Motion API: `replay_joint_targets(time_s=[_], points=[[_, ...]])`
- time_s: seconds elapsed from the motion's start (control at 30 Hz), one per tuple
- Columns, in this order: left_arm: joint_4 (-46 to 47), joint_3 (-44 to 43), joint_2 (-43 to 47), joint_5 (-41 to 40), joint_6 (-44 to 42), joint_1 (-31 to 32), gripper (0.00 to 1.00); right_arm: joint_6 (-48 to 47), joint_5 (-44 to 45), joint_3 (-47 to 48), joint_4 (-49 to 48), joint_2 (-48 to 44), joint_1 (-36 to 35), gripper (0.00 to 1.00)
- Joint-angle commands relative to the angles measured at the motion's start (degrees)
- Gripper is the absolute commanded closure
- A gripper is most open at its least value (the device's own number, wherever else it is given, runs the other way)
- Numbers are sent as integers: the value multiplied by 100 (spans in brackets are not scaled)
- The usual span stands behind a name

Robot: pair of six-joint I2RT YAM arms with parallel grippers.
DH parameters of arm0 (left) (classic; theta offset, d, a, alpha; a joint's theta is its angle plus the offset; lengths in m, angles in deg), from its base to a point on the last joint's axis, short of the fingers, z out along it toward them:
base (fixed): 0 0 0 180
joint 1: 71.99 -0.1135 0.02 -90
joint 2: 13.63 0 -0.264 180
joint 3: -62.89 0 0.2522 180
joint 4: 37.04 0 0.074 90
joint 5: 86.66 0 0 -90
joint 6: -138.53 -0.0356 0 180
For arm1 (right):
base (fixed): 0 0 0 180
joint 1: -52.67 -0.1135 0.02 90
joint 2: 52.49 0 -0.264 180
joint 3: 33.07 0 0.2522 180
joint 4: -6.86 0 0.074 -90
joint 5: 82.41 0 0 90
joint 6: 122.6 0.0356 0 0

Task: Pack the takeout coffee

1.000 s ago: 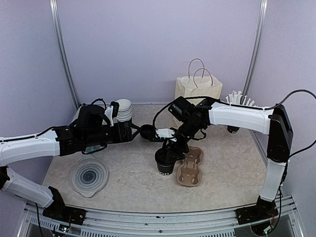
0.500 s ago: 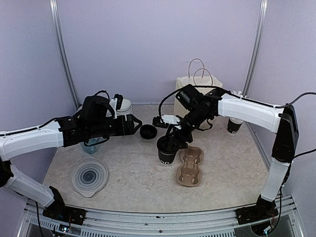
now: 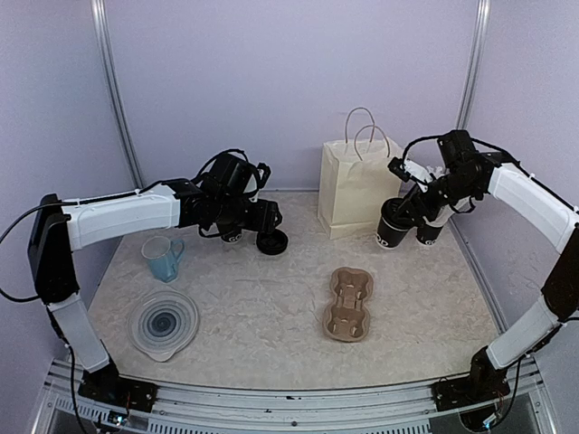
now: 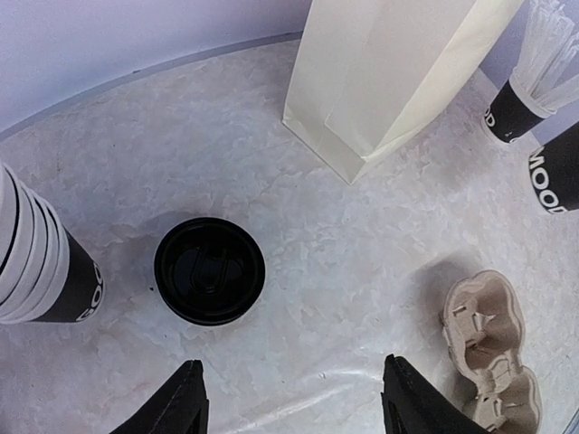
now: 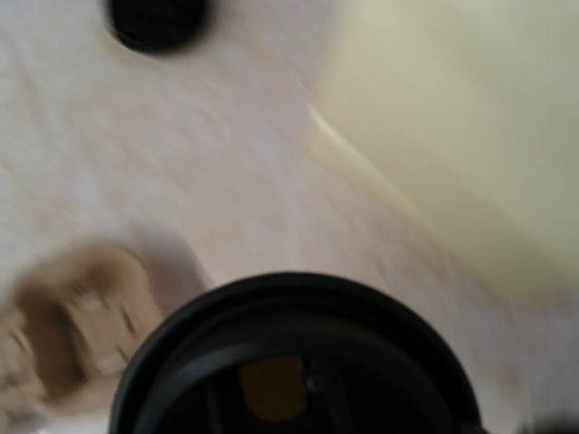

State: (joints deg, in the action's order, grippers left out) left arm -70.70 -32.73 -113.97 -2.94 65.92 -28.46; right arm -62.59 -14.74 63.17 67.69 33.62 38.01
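My right gripper (image 3: 404, 212) is shut on a black paper cup (image 3: 393, 230) with white lettering and holds it off the table at the back right, beside the paper bag. In the blurred right wrist view the cup's black top (image 5: 298, 362) fills the bottom and hides the fingers. The brown pulp carrier tray (image 3: 350, 303) lies empty at mid-table. A loose black lid (image 3: 271, 242) lies on the table; my left gripper (image 3: 264, 226) hovers well above the table. In the left wrist view the left gripper (image 4: 294, 402) is open and empty, with the lid (image 4: 209, 269) ahead of it.
A cream paper bag (image 3: 357, 181) with handles stands at the back. A black cup of white straws (image 3: 431, 231) is behind the held cup. A nested stack of lidless cups (image 4: 36, 262) stands left of the lid. A blue cup (image 3: 163, 258) and a clear lid (image 3: 163, 323) are at the left.
My right arm has lifted the black cup from beside the carrier tray and carried it to the back right by the bag. My left arm has swung back; the lid stays on the table.
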Motion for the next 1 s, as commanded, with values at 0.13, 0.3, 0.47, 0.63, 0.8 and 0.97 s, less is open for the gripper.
replay_joint_targets(time_s=[0.13, 0.3, 0.47, 0.63, 0.8, 0.97], points=[[-506, -1008, -683, -24, -488, -195, 39, 117, 143, -1318, -296, -631, 1300, 26], [-980, -1553, -698, -118, -710, -331, 42, 202, 413, -1802, -550, -621, 1657, 26], [-1350, -1794, -592, -223, -845, -524, 41, 274, 424, -1924, -635, -451, 1712, 24], [-1673, -1821, -460, -215, -904, -837, 41, 302, 248, -1963, -660, -414, 1712, 19], [-1994, -1931, -426, -177, -949, -1157, 41, 280, 244, -2058, -697, -470, 1712, 16], [-2141, -2097, -371, -256, -1013, -1286, 39, 315, 27, -2000, -577, -663, 1712, 11]])
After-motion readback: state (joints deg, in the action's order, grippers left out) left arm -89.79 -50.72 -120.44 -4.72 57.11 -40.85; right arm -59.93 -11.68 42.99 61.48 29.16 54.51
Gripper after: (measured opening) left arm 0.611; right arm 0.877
